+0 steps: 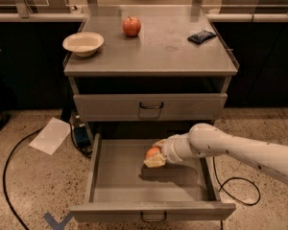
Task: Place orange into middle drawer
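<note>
The middle drawer (151, 188) is pulled open below the closed upper drawer (150, 107). My gripper (155, 156) reaches in from the right and is shut on the orange (152, 152), holding it low over the drawer's floor, near its back centre. The pale fingers (155, 162) wrap the fruit, so only its upper left part shows. My white arm (230, 150) crosses the drawer's right wall.
On the cabinet top stand a red apple (131, 26), a white bowl (83, 43) and a dark packet (201, 36). A sheet of paper (50, 135) and black cables (9, 176) lie on the floor at the left. Another cable (237, 190) lies at the right.
</note>
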